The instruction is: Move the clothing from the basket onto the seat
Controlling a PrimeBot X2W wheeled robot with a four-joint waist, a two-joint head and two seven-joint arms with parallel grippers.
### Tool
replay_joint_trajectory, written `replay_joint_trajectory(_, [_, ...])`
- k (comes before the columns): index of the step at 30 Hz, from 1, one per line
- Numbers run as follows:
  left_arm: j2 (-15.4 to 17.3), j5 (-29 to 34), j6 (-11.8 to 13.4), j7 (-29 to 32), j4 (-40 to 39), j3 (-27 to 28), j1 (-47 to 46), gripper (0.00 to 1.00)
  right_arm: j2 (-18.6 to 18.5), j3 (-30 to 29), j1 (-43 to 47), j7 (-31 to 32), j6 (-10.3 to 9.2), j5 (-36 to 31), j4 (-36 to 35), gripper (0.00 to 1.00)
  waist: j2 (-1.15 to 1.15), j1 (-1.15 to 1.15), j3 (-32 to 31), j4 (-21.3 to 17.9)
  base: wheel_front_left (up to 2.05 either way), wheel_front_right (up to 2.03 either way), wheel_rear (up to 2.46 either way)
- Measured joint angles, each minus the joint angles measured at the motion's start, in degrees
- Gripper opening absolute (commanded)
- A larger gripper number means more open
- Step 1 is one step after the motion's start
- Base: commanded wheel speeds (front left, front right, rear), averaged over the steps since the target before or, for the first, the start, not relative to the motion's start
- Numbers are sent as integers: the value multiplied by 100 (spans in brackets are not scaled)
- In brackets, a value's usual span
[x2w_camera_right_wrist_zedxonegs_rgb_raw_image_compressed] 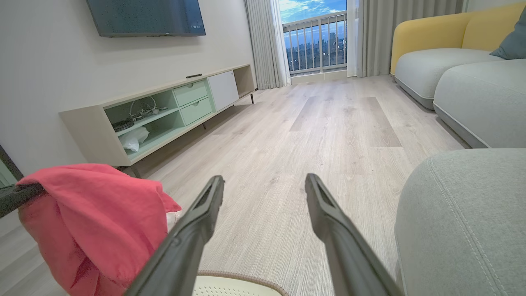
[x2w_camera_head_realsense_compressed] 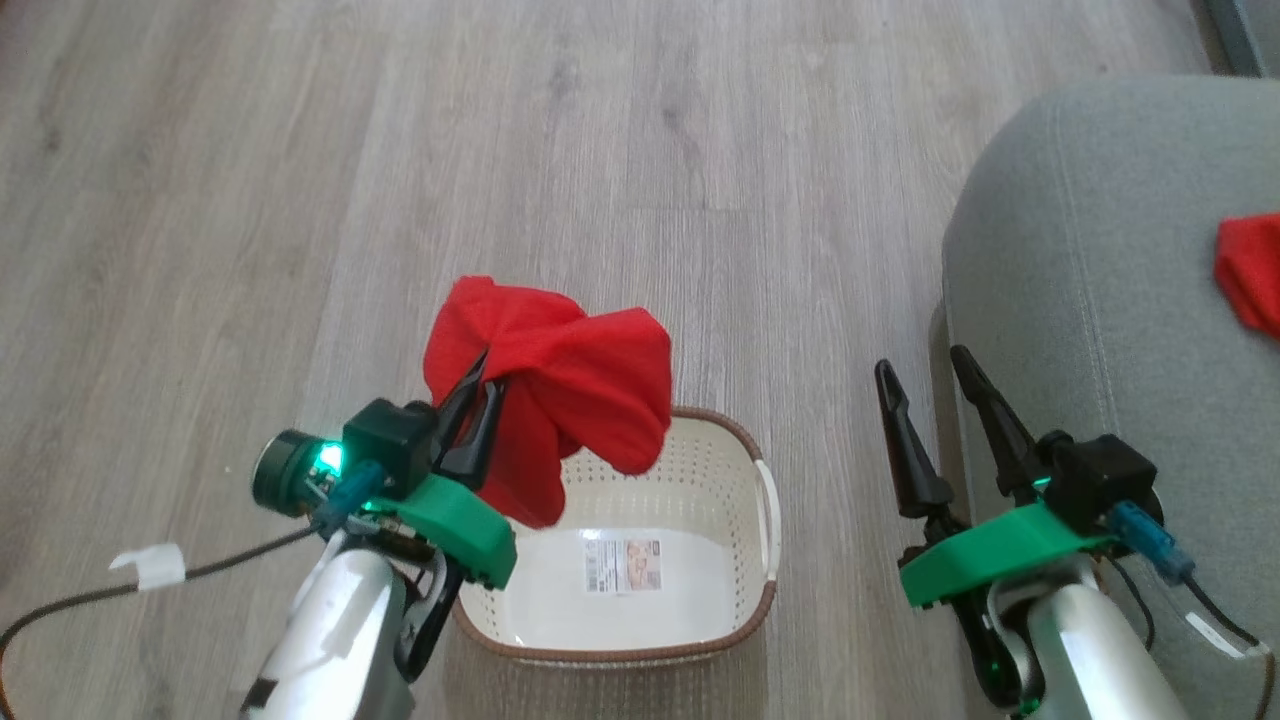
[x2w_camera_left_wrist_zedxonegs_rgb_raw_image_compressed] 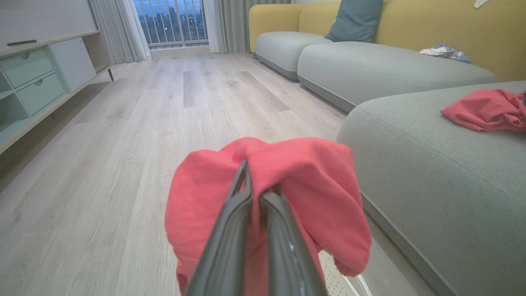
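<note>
Since your left gripper [x2w_camera_head_realsense_compressed: 487, 378] is clenched on the red garment [x2w_camera_head_realsense_compressed: 560, 370], held clear above the basket [x2w_camera_head_realsense_compressed: 765, 480] for carrying to the seat [x2w_camera_head_realsense_compressed: 1100, 300], your right gripper [x2w_camera_head_realsense_compressed: 921, 360] waits beside it, spread and empty.

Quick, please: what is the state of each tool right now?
Left tool: closed, holding a red garment.
Right tool: open, holding nothing.

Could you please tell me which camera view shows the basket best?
The head view: the basket is seen from above, rim, perforated walls and labelled floor, with the red garment in the left gripper hanging over it. Both wrist views catch just a sliver of it at their bottom edges.
</note>
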Motion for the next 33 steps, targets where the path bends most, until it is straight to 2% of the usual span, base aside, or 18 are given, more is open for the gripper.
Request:
replay_joint_trajectory(11, [-47, -54, -46, 0, -675, 162, 578, 0, 1, -1, 274, 0, 0, 55, 1, 100, 0, 0, -350, 58, 0, 0, 0])
replay_joint_trajectory(20, [-53, -201, -9, 0, -786, 166, 966, 0, 2, -2, 342, 0, 0, 133, 7, 100, 0, 0, -472, 17, 0, 0, 0])
replay_joint_trajectory(33, [-55, -174, -13, 0, -883, 176, 965, 0, 2, 48, 341, 0, 0, 147, -101, 100, 0, 0, -381, 62, 0, 0, 0])
